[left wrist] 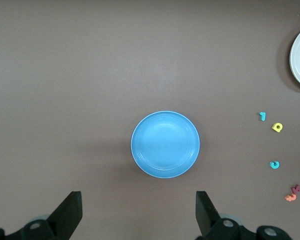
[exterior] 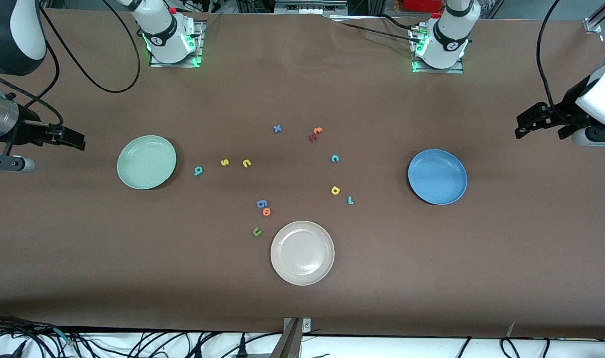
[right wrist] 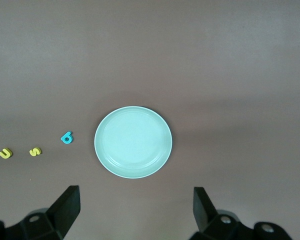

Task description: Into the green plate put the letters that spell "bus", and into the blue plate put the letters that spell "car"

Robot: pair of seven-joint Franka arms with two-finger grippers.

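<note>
My jaws stand wide on both sides and hold nothing. My right gripper [exterior: 76, 140] hangs over the table at the right arm's end, just outside the green plate [exterior: 147, 162]; my left gripper [exterior: 524, 127] hangs over the left arm's end, outside the blue plate [exterior: 437, 176].

Start from the green plate. The teal b [exterior: 198, 171] lies just beside its rim, toward the middle of the table, then the yellow s [exterior: 225, 162], then the yellow u [exterior: 247, 163]: one short row running straight away from the plate. So from my right gripper the plate comes first and the letters after it; I judge I must reach across the plate to get the b. My right arm is plainly the nearer one for this word.

The blue plate mirrors it. The teal c [exterior: 335, 158], the yellow a [exterior: 335, 190] and the thin teal r [exterior: 351, 201] lie well apart from its rim, again toward the middle, in a loose line running toward the front camera. My left arm is nearer to those.

Both plates are bare; no letter is placed yet. The b looks like the shortest first pick.
</note>
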